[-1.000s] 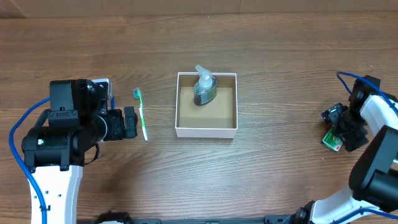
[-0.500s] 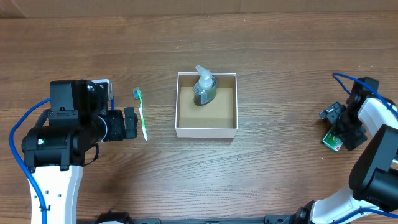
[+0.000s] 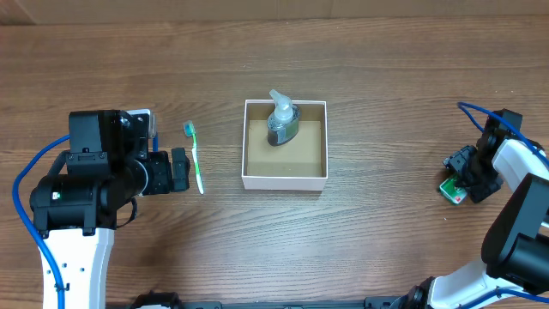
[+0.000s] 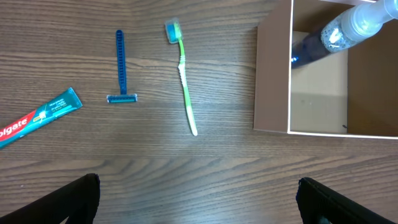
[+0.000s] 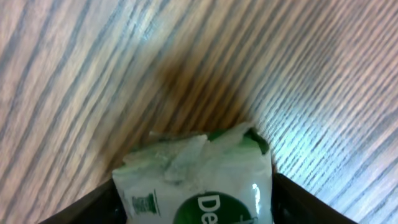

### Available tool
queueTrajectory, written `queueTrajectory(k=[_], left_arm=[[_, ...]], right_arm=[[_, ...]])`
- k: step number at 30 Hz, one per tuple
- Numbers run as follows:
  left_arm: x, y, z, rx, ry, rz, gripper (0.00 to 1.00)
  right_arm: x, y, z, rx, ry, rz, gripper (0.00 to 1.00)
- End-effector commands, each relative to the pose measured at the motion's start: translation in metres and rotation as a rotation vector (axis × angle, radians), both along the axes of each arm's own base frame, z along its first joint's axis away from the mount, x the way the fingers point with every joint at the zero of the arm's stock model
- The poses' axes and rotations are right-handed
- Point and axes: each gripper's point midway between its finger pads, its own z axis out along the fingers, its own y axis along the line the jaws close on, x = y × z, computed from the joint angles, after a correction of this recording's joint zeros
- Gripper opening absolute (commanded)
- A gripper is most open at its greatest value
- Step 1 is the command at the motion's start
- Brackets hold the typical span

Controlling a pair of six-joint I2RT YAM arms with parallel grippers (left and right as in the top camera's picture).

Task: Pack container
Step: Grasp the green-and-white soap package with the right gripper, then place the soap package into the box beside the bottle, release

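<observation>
The container (image 3: 285, 178), a square white-walled box with a brown inside, sits mid-table and also shows in the left wrist view (image 4: 272, 81). A clear pump bottle (image 3: 282, 123) lies inside it at the far side. A green toothbrush (image 3: 196, 158) lies left of the box, also in the left wrist view (image 4: 185, 81). My left gripper (image 4: 198, 199) is open and empty above bare table near the toothbrush. My right gripper (image 3: 456, 178) at the far right is closing on a green-and-white packet (image 5: 199, 180) on the table.
A blue razor (image 4: 121, 67) and a toothpaste tube (image 4: 38, 117) lie left of the toothbrush in the left wrist view. The left arm body (image 3: 86, 180) covers them in the overhead view. Blue cables trail from both arms.
My right gripper has begun to close on the green packet. The left arm, box, bottle and toothbrush have not moved.
</observation>
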Motion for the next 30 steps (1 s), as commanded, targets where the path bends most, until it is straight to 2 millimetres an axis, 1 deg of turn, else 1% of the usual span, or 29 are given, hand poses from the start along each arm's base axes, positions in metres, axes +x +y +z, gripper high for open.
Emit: queueTrajectory(k=[1,7,11,16,18,21,22,24,25,26,27,28,29,30], left_arm=[[0.003,-0.003,0.008,-0.013,-0.023,-0.018,1.00],[0.004,-0.003,0.008,-0.013,-0.023,-0.018,1.00],[0.003,-0.003,0.008,-0.013,-0.023,-0.018,1.00],[0.004,-0.003,0.008,-0.013,-0.023,-0.018,1.00],[0.004,-0.003,0.008,-0.013,-0.023,-0.018,1.00],[0.004,-0.003,0.008,-0.013,-0.023,-0.018,1.00],[0.003,-0.003,0.008,-0.013,-0.023,-0.018,1.00],[0.003,-0.003,0.008,-0.013,-0.023,-0.018,1.00],[0.004,-0.003,0.008,-0.013,-0.023,-0.018,1.00],[0.004,-0.003,0.008,-0.013,-0.023,-0.018,1.00],[0.004,-0.003,0.008,-0.013,-0.023,-0.018,1.00],[0.004,-0.003,0.008,-0.013,-0.023,-0.018,1.00],[0.003,-0.003,0.008,-0.013,-0.023,-0.018,1.00],[0.004,-0.003,0.008,-0.013,-0.023,-0.018,1.00]], right_arm=[[-0.010,0.008,-0.010,0.036,0.031,0.004,0.63],[-0.011,0.009,-0.010,0.038,0.034,0.004,0.55],[-0.011,0.008,-0.010,0.037,0.032,0.003,0.52],[-0.010,0.010,-0.010,0.044,0.028,0.005,0.33],[-0.007,0.012,-0.009,0.063,0.015,0.007,0.30],[0.000,0.014,0.000,0.085,0.003,0.005,0.20],[0.002,0.014,0.006,0.086,0.000,0.007,0.17],[0.010,0.014,0.022,0.083,-0.014,0.016,0.16],[0.022,0.016,0.044,0.068,-0.043,0.048,0.13],[0.029,0.018,0.056,0.056,-0.063,0.080,0.12],[0.038,0.023,0.072,0.041,-0.091,0.127,0.12],[0.045,0.027,0.083,0.034,-0.114,0.160,0.11],[0.057,0.039,0.103,0.026,-0.158,0.241,0.11],[0.063,0.047,0.115,0.019,-0.184,0.291,0.11]])
